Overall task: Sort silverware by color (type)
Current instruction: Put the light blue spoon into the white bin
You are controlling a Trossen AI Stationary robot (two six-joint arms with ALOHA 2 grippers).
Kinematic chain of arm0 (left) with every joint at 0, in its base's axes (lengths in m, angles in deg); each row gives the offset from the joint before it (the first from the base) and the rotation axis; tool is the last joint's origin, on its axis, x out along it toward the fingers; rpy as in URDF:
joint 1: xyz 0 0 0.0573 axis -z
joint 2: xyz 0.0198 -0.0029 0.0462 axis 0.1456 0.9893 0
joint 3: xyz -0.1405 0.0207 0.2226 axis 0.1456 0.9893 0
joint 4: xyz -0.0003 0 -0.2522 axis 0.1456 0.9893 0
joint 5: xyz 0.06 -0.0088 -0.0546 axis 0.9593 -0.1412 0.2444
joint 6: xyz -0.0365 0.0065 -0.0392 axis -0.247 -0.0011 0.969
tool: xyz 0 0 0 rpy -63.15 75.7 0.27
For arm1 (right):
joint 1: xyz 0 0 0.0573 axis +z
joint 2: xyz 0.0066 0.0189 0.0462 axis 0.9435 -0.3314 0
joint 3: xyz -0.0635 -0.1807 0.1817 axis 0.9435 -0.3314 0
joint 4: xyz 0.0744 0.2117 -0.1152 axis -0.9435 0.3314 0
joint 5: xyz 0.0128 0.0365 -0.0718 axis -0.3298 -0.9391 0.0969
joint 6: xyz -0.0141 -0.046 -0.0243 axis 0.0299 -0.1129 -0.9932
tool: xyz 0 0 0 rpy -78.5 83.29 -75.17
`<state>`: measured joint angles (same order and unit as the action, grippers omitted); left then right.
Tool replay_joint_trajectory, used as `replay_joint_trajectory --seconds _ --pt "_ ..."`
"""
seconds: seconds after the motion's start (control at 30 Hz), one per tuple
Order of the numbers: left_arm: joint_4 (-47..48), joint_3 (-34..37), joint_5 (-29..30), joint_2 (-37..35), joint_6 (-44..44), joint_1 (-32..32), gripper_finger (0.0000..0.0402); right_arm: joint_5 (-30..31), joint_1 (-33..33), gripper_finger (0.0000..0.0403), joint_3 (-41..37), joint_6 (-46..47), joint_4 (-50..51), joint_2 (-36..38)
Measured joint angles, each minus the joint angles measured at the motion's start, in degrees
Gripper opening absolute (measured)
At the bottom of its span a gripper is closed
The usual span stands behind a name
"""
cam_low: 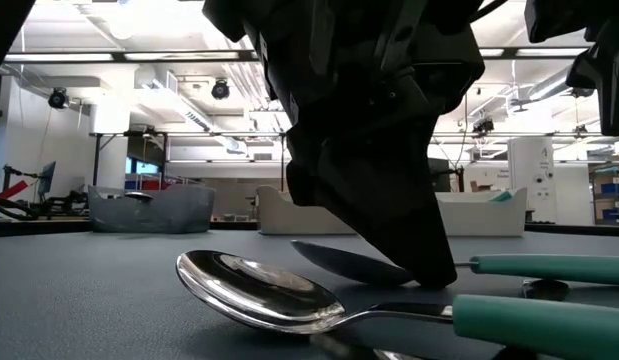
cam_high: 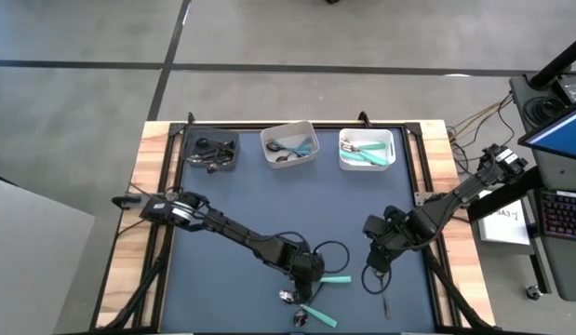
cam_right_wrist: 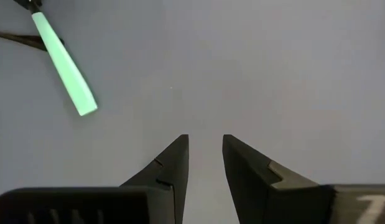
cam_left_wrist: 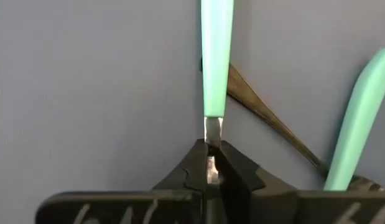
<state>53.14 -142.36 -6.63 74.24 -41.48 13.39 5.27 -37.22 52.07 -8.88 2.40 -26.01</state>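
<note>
Here, teal utensil (cam_left_wrist: 216,59) neck pinched in left tool (cam_left_wrist: 212,163) (table level).

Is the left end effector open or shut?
Shut. In the left wrist view its fingers pinch the metal neck of a teal utensil.

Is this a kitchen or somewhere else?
Probably a robotics lab or workshop, not a kitchen. The low view shows a big open hall with ceiling strip lights, and the high view shows a keyboard and cables beside the table.
</note>
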Motion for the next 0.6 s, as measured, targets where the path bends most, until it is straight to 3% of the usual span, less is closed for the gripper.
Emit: replay_joint_trajectory --seconds 0.2,0.43,0.6 --pt "0.56 -0.81 -0.05 -0.47 0.05 0.01 0.0004 0.03 -0.04 0.0089 0.00 -0.95 0.03 0.00" --pt "3.33 -0.52 3.60 -2.91 3.15 -1.74 0.0002 3.25 -0.08 0.0089 -0.56 -2.23 0.01 0.00" --pt "2.87 -0.57 9.26 -6.28 3.49 -4.05 0.0001 6.43 -0.46 0.0089 -2.32 -1.79 -0.19 0.00"
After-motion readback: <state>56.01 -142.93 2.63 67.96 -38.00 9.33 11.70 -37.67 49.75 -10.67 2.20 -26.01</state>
